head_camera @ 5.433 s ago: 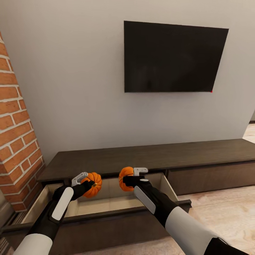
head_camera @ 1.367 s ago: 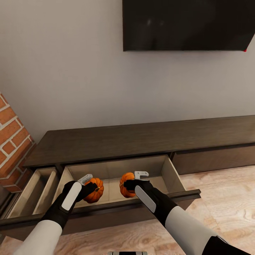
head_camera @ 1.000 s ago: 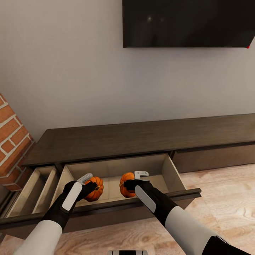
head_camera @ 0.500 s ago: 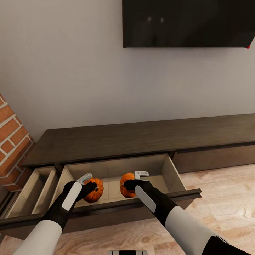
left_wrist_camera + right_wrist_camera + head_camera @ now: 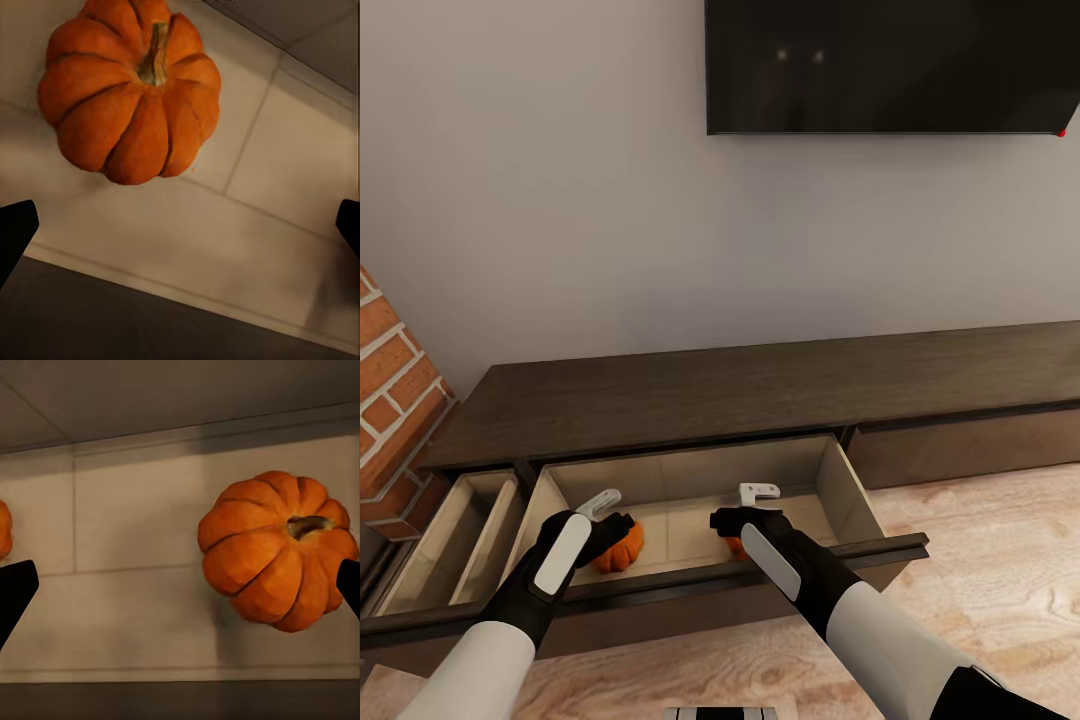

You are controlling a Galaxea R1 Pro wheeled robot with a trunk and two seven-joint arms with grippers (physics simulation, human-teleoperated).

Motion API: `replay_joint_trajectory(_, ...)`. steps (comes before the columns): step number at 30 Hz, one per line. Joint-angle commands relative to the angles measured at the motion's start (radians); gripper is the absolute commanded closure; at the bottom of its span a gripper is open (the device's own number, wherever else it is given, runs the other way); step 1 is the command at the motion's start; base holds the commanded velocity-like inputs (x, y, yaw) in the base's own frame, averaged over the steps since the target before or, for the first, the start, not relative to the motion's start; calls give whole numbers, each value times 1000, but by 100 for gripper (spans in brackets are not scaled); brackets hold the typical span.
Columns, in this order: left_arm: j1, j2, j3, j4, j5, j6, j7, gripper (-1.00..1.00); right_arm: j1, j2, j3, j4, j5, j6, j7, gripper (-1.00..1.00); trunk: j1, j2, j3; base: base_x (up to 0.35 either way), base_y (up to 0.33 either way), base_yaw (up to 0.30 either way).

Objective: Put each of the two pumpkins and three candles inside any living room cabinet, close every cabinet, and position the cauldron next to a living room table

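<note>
Nearest lies pale wood-grain floor (image 5: 980, 590), with both black-and-white arms reaching forward over the pulled-out front of the cabinet (image 5: 760, 395), a long, low, dark brown unit against a plain grey wall (image 5: 560, 200). Its wide middle drawer (image 5: 840, 490) stands open, pale inside; a narrower drawer (image 5: 460, 540) at the cabinet's left end is open too.

The left gripper (image 5: 608, 512) hangs over the left part of the wide drawer with its fingers spread apart, holding nothing. The left pumpkin (image 5: 618, 550) rests on the drawer floor just below it, near the front edge; the left wrist view shows it (image 5: 131, 90) lying free on the pale boards, stem visible. The right gripper (image 5: 745, 505) is likewise open and empty over the drawer's middle. The right pumpkin (image 5: 734, 546) sits on the floor beneath it, mostly hidden by the wrist, and lies partly behind the right fingertip in the right wrist view (image 5: 281, 547).

Half a second ago both pumpkins were still clamped in the fingers above the drawer floor; now they have dropped in.

Farther back, brick (image 5: 390, 400) rises at the left and a dark television (image 5: 890, 65) hangs on the wall.
</note>
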Motion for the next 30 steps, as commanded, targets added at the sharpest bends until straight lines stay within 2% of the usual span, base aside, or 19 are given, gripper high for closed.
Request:
replay_joint_trajectory(1, 0, 2, -4, -3, 11, 1, 10, -100, -1, -1, 4, -1, -8, 1, -9, -100, 0, 0, -1, 0, 0, 0)
replay_joint_trajectory(3, 0, 1, -3, -4, 12, 2, 9, -100, -1, -1, 4, -1, -8, 1, -9, -100, 0, 0, -1, 0, 0, 0)
replay_joint_trajectory(17, 0, 7, 14, -11, 29, 18, 6, -100, -1, -2, 2, -2, -10, 1, -9, -100, -6, 3, 53, 0, 0, 0)
replay_joint_trajectory(20, -1, 6, 27, -11, 29, 49, 6, -100, -1, -2, 2, -2, -10, 1, -9, -100, -8, 4, 65, 0, 0, 0)
replay_joint_trajectory(25, -1, 7, 58, -12, 29, 63, 6, -100, -1, -2, 2, -2, -10, 0, -9, -100, -10, 5, 84, 0, 0, 0)
replay_joint_trajectory(30, -1, 4, 64, -16, 27, 65, 7, -100, -1, -2, 2, -2, -10, 0, -9, -100, -10, 5, 84, 0, 0, 0)
